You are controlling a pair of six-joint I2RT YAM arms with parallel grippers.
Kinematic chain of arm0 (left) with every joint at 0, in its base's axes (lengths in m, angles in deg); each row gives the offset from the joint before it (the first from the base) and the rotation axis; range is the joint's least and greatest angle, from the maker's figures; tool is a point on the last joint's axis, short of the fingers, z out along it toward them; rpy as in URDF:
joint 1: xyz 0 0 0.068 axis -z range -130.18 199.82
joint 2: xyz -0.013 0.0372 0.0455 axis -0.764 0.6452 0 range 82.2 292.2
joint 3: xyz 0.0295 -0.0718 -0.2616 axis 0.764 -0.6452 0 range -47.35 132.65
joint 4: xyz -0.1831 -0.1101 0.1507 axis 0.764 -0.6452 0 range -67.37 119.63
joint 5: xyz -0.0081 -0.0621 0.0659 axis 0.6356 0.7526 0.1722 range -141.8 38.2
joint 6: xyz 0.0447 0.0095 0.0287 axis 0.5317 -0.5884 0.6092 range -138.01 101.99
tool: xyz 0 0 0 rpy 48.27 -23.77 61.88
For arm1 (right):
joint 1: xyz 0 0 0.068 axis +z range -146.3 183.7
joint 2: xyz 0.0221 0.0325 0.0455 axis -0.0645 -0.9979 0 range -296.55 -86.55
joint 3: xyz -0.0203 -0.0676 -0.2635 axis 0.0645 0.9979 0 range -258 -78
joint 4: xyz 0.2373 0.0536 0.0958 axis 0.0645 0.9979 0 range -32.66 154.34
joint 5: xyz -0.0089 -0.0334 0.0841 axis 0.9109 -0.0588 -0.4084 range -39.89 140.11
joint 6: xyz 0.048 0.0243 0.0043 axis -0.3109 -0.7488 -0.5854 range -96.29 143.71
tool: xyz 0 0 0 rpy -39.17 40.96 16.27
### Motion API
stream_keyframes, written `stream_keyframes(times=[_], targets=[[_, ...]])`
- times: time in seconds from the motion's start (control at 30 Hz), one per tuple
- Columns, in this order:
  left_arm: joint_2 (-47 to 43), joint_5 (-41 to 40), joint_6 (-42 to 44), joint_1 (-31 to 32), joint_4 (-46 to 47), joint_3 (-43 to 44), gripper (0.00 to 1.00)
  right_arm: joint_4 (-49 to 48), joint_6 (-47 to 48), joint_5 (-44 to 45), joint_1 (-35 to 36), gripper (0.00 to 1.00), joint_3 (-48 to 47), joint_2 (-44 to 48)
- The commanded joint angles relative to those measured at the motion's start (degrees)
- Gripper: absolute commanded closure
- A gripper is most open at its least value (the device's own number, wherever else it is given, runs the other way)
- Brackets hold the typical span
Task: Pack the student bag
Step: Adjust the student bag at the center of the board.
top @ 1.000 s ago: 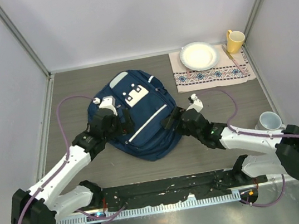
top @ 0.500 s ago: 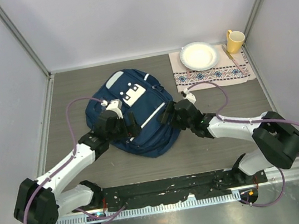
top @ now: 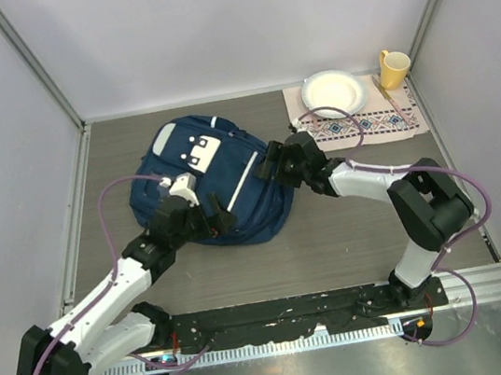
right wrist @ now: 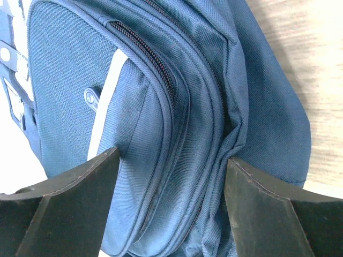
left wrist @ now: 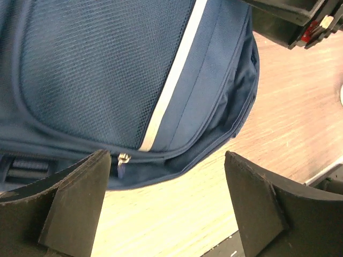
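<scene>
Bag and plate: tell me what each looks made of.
Bag: matte woven synthetic fabric, likely nylon or polyester. The signs are a coarse weave, a mesh-like front panel and stitched seams. Plate: smooth plain white, possibly ceramic or plastic; too small to tell.

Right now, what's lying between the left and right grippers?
The student bag: its striped front fills the stretch between the left gripper and the right gripper, seen in the top external view.

The top view looks down from behind the arms, distant; wrist views sit close behind left gripper and right gripper, facing the student bag ahead, shared by all
</scene>
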Motion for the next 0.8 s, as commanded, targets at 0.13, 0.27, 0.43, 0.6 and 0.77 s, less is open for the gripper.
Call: stream_keyframes(times=[0.13, 0.27, 0.43, 0.6, 0.77], targets=[[-9.07, -19.87, 3.87, -0.51, -11.54, 4.33, 0.00, -0.83, 5.60, 0.22, -0.16, 0.20, -2.32, 5.03], [-5.74, -21.48, 4.06, -1.92, -12.59, 6.17, 0.00, 1.37, 7.27, 2.43, -0.34, 0.19, -0.91, 9.77], [-0.03, -20.43, 3.17, -2.45, -9.97, 6.27, 0.00, 3.57, 7.89, 4.72, -0.34, 0.19, 1.11, 15.67], [3.76, -18.76, 3.00, -3.41, -6.80, 6.18, 0.09, 3.49, 6.66, 0.51, 0.10, 0.22, 4.88, 21.73], [4.90, -16.56, 3.09, -3.68, -2.94, 5.30, 0.18, 2.70, 3.67, 0.06, 2.90, 0.28, 8.32, 25.17]])
